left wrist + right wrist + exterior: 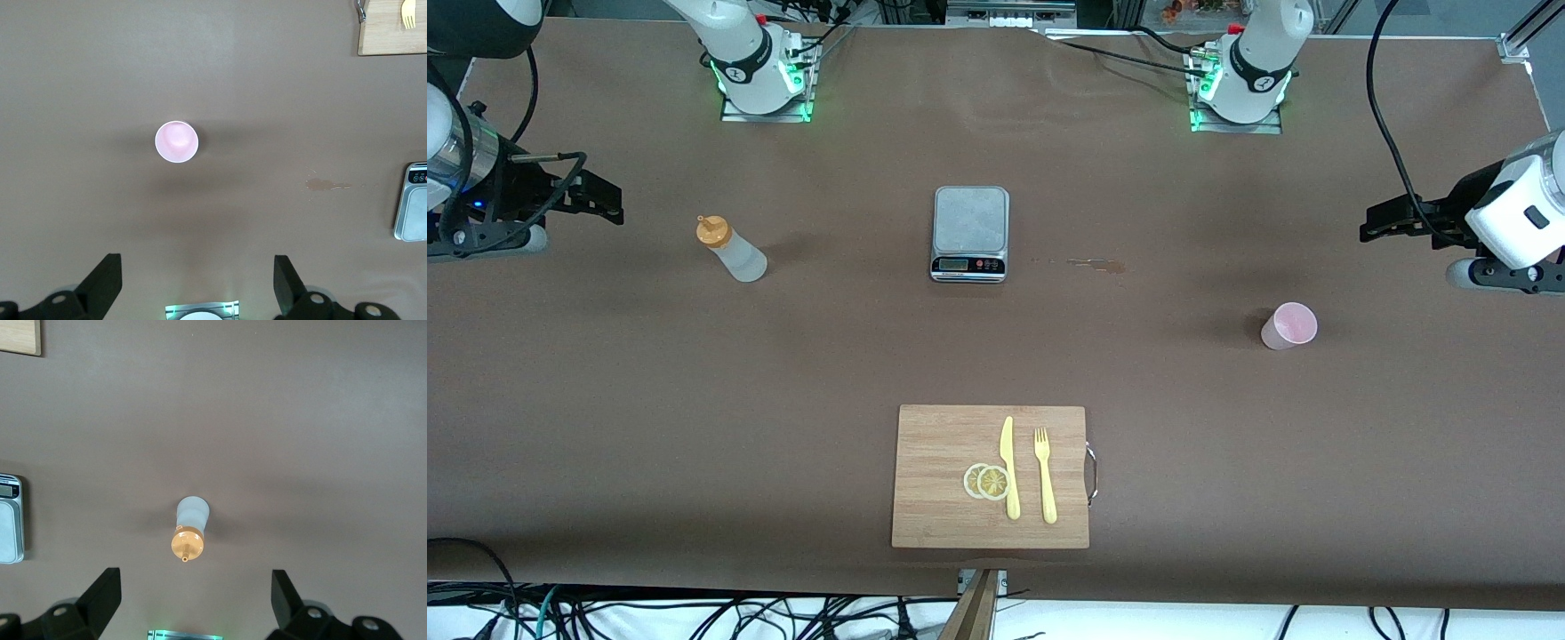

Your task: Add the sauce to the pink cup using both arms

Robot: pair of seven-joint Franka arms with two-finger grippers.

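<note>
On the brown bench (605,400), toward the right arm's end, a squeeze bottle (734,251) stands upright, whitish body, orange nozzle cap; well apart from it, toward the left arm's end and somewhat nearer the front camera, sits the pink cup (1289,325), upright, mouth open. Between them: a kitchen scale (970,233) at mid-bench, and nearer the camera a wooden cutting board (991,476) carrying a yellow knife (1009,468), a yellow fork (1045,476) and two lemon slices (987,481). A small stain (1096,264) marks the bench beside the scale. Right gripper (190,597) hangs over the bench's end near the bottle, jaws spread wide, nothing in them; the bottle shows between its fingers in the right wrist view. Left gripper (198,280) hangs over the other end near the cup, jaws likewise spread and empty, and the cup (177,141) lies ahead of it. Neither thing is touched; pouring not yet begun. Handling, as a judgement: bottle looks light, soft-walled, likely to give under pressure, so take it around mid-body and squeeze gently. Cup looks thin, very light, easily tipped or crushed; grip across the wall below the rim, lightly. No brand or label legible on bottle or cup; the scale's display and buttons are too small to read.
</note>
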